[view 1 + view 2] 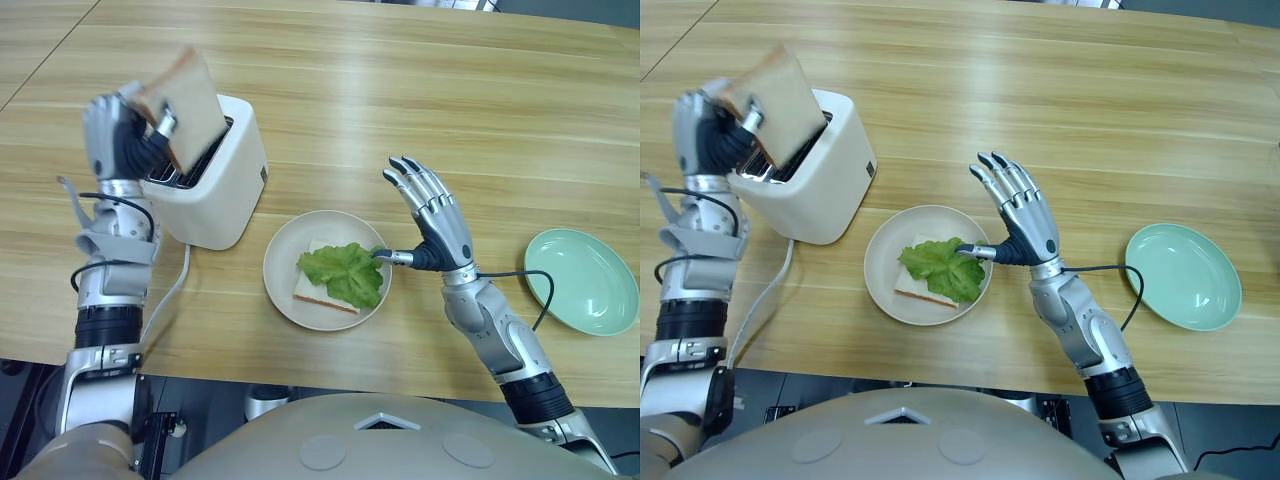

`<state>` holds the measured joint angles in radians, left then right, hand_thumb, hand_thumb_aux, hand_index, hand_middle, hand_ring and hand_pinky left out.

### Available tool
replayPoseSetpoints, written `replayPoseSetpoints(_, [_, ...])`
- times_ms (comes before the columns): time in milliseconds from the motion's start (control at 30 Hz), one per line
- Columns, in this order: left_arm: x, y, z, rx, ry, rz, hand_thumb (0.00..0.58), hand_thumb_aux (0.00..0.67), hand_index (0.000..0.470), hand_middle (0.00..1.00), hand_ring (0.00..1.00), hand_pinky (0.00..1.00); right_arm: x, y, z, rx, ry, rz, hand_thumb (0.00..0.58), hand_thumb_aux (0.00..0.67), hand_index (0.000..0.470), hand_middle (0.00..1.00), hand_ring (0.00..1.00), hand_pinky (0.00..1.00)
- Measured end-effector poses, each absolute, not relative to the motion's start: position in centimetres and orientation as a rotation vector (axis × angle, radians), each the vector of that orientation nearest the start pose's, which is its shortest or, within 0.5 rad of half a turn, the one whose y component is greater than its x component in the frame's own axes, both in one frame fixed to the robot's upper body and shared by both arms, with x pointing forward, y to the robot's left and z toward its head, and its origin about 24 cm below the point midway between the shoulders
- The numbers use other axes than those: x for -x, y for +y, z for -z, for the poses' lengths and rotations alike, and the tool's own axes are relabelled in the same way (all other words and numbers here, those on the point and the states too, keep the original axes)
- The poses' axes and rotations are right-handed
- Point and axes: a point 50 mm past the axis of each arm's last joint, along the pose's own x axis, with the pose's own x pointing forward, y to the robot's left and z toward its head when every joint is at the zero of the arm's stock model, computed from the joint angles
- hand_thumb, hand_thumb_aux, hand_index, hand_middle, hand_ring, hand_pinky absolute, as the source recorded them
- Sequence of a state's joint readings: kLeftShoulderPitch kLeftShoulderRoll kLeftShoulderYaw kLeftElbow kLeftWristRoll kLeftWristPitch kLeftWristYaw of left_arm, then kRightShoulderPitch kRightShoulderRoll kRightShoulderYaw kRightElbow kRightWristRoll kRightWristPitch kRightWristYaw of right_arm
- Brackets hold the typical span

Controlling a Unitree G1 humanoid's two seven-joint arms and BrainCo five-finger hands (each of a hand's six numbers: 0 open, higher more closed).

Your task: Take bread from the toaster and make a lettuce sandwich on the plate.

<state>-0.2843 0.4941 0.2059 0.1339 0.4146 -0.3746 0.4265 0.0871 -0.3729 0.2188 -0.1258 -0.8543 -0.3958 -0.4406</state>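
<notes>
A cream toaster (219,183) stands at the left of the wooden table. My left hand (122,136) is shut on a slice of bread (189,104), which is lifted partly out of the toaster's slot and tilted. On the beige plate (280,280) in front of me lies a slice of bread (318,291) with a green lettuce leaf (344,272) on top. My right hand (430,215) is open just right of the plate, fingers spread upward, with the thumb tip hovering above the lettuce's right edge.
An empty pale green plate (582,280) sits at the right near the table's front edge. The toaster's white cord (172,290) runs down off the front edge. Bare wood stretches across the back of the table.
</notes>
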Motion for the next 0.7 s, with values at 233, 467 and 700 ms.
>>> replayPoseSetpoints(233, [-26.1, 19.7, -17.1, -0.473, -0.801, -0.004, 0.58, 0.67, 0.46, 1.0, 1.0, 1.0, -22.1, -15.8, -8.8, 1.003, -0.681, 0.022, 0.0, 0.0, 0.0, 0.0, 0.0, 0.0])
replayPoseSetpoints(467, [-24.0, 14.0, -9.9, -0.474, -0.483, 0.58, 0.58, 0.67, 0.46, 1.0, 1.0, 1.0, -21.0, -16.1, -10.6, 0.967, -0.781, 0.024, 0.0, 0.0, 0.0, 0.0, 0.0, 0.0])
replayPoseSetpoints(700, [-24.1, 13.2, -5.0, -0.46, -0.261, 0.78, 0.58, 0.67, 0.46, 1.0, 1.0, 1.0, -19.5, -14.4, -9.8, 0.993, -0.802, -0.176, 0.0, 0.0, 0.0, 0.0, 0.0, 0.0])
